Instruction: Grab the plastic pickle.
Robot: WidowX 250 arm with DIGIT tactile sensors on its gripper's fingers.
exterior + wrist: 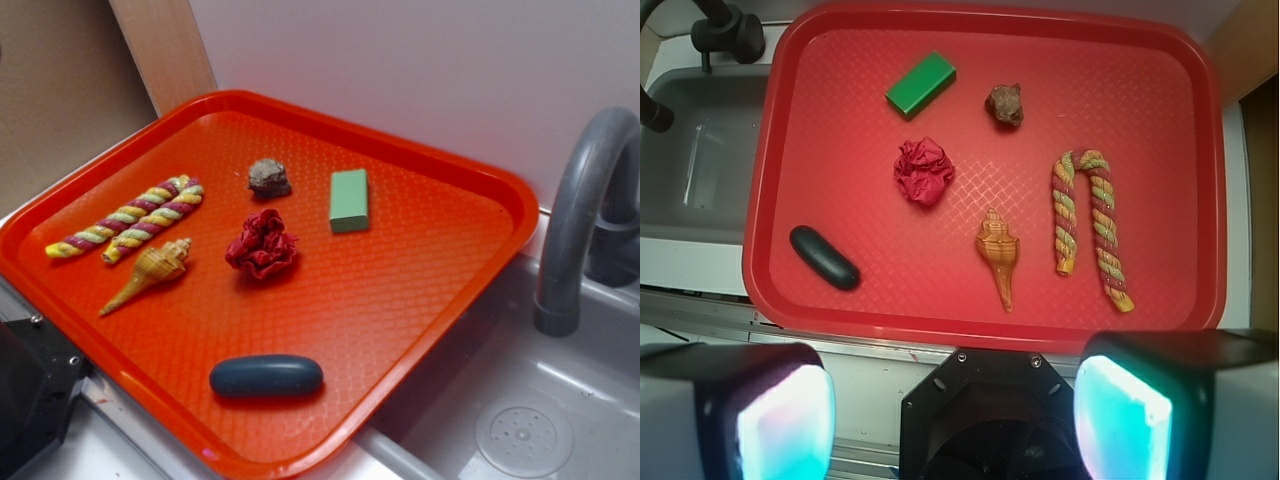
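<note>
The plastic pickle is a dark blue-green capsule lying flat near the front edge of the red tray. In the wrist view my gripper hovers high above the counter, short of the tray's near rim, open with nothing between its pale glowing pads. The pickle lies ahead and to the left of it, well apart. The gripper itself does not show in the exterior view.
On the tray also lie a pale green block, a crumpled red cloth, a brown rock, a tan seashell and a striped twisted rope. A grey sink with a faucet borders the tray.
</note>
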